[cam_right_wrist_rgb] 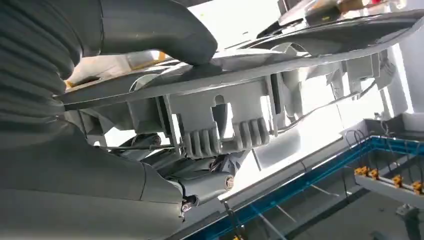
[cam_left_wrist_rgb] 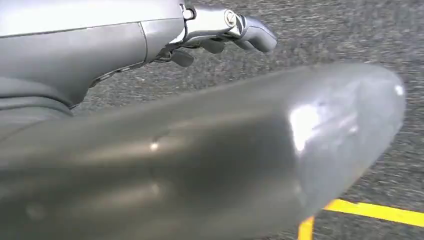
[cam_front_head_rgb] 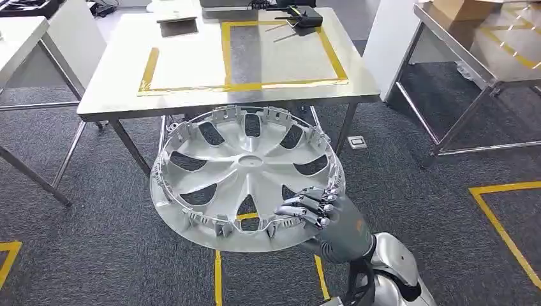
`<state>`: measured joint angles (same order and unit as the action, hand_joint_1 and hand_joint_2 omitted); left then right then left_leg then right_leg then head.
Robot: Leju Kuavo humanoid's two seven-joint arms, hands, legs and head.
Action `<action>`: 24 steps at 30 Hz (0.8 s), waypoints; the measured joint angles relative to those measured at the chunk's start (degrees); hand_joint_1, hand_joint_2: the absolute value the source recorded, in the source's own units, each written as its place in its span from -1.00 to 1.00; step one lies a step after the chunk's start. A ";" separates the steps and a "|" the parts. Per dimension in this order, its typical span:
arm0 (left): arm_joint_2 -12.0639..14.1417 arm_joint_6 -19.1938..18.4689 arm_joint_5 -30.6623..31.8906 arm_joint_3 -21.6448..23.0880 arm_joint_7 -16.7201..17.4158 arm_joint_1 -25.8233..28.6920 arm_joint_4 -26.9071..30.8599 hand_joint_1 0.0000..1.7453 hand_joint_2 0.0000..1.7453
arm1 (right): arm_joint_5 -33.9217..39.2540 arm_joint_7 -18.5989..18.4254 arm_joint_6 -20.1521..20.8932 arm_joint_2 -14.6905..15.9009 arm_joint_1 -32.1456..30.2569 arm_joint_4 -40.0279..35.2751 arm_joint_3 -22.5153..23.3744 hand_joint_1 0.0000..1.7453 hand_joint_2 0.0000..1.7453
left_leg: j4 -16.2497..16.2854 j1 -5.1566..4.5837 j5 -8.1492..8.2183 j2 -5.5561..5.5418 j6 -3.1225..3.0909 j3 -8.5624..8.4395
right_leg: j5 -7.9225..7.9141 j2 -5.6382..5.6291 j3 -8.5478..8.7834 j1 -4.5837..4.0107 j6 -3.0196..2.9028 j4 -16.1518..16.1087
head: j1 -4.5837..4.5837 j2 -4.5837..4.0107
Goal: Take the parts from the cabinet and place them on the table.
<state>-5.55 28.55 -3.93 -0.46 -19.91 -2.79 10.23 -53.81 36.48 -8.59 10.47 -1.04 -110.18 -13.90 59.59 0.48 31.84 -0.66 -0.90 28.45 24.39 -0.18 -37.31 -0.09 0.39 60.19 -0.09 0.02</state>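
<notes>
The right hand grips the silver wheel cover by its near rim, inner face up, carried above the carpet just short of the table's near edge, presumably for setting down inside its yellow-taped outline; the left hand, hanging over the floor, appears empty, though how its fingers lie I cannot tell.

Wheel cover sits in right hand, extending left and forward of it, short of the table beyond.

The head view is bright and sharp, with soft shadows under the bench; the left wrist view is blurry; the right wrist view glares white
</notes>
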 joint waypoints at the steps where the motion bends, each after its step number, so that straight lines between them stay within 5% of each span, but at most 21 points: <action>1: 0.02 0.00 0.02 0.00 0.00 -0.14 0.00 -1.00 -1.00 | 0.07 0.00 0.02 -0.05 0.20 0.15 0.00 1.00 1.00 | -0.12 -0.07 0.41 -0.20 0.52 -0.11 | 2.53 0.05 0.10 -0.12 -0.07 -0.09 | -0.06 0.02; 5: 0.31 0.09 0.02 -0.05 0.02 -0.17 0.09 -1.00 -1.00 | 0.37 0.20 0.11 -0.29 0.23 0.15 0.05 1.00 1.00 | 1.48 -0.01 0.35 0.09 1.77 -0.76 | 1.43 0.01 2.72 0.38 -1.29 -1.28 | -0.01 0.02; 7: 0.28 0.11 0.07 -0.07 0.00 -0.29 0.09 -1.00 -1.00 | 0.46 0.30 0.18 -0.44 0.35 0.18 0.05 1.00 1.00 | 8.37 -0.02 0.29 0.25 2.29 3.42 | 2.20 0.09 3.65 0.49 -1.82 -1.43 | 0.49 0.00; 9: 0.33 0.15 0.11 -0.05 0.00 -0.22 0.09 -1.00 -1.00 | 0.63 0.50 0.17 -0.55 0.44 0.35 0.09 1.00 1.00 | 15.17 0.08 4.23 0.30 2.92 8.94 | 3.24 0.06 4.52 0.49 -2.00 -1.42 | 0.42 0.02; 11: 0.44 0.17 0.18 -0.07 0.04 0.24 0.02 -1.00 -1.00 | 0.83 0.77 0.20 -0.59 0.47 0.46 0.09 1.00 1.00 | 15.51 0.09 6.08 0.31 2.80 11.42 | 4.42 -0.27 5.92 0.54 -1.94 -1.42 | 0.49 0.02; 13: 0.61 0.17 0.44 -0.07 0.02 0.30 0.02 -1.00 -1.00 | 0.85 0.83 0.28 -0.59 0.40 0.48 0.09 1.00 1.00 | 9.40 0.09 2.06 0.32 2.65 10.60 | 5.74 -0.35 7.72 0.63 -1.64 -1.42 | 0.53 0.02; 15: 0.72 0.17 0.50 -0.07 0.07 0.65 -0.18 -1.00 -1.00 | 0.90 0.83 0.26 -0.59 0.54 0.55 0.09 1.00 1.00 | 1.14 0.14 -7.49 0.57 2.29 9.88 | 7.21 -0.26 8.79 0.51 -0.97 -1.19 | 0.73 0.02; 17: 0.72 0.17 0.61 -0.07 0.13 0.43 -0.17 -1.00 -1.00 | 0.96 0.83 0.22 -0.59 0.60 0.66 0.13 1.00 1.00 | 1.28 -0.13 -6.47 0.76 1.11 9.01 | 8.46 -0.46 9.22 0.32 -0.11 -1.50 | 0.64 0.02; 19: 0.68 0.20 0.63 -0.07 0.13 0.53 -0.20 -1.00 -1.00 | 1.05 0.81 0.22 -0.59 0.55 0.66 0.15 1.00 1.00 | 0.96 -0.09 -6.29 0.65 0.18 8.54 | 7.77 -0.49 10.02 0.24 0.61 -0.86 | 0.55 0.02; 21: 0.74 0.22 0.66 -0.11 0.09 0.45 -0.11 -1.00 -1.00 | 1.05 0.85 0.24 -0.59 0.56 0.66 0.15 1.00 1.00 | 0.64 0.13 -5.78 0.42 -0.61 7.20 | 7.00 -0.12 7.45 0.46 1.27 3.97 | 0.31 0.00; 22: 0.79 0.22 0.66 -0.13 0.09 0.36 -0.11 -1.00 -1.00 | 1.07 0.83 0.24 -0.59 0.61 0.66 0.15 1.00 1.00 | 0.58 0.12 -5.40 0.38 -0.93 6.81 | 7.49 -0.09 4.67 0.49 1.48 7.90 | 0.16 0.02; 24: 0.74 0.22 0.68 -0.13 0.09 0.37 -0.11 -1.00 -1.00 | 1.07 0.88 0.24 -0.59 0.54 0.66 0.15 1.00 1.00 | 0.56 0.05 -4.44 0.33 -1.11 5.99 | 11.07 -0.09 -0.75 0.49 1.70 14.35 | 0.09 0.02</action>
<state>-4.81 28.76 -3.26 -0.59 -19.82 -2.42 10.12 -52.74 37.35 -8.35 9.88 -0.50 -109.53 -13.75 60.16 0.53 27.40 -0.33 -2.01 34.44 35.45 -0.27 -38.06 0.40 2.09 74.54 0.00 0.04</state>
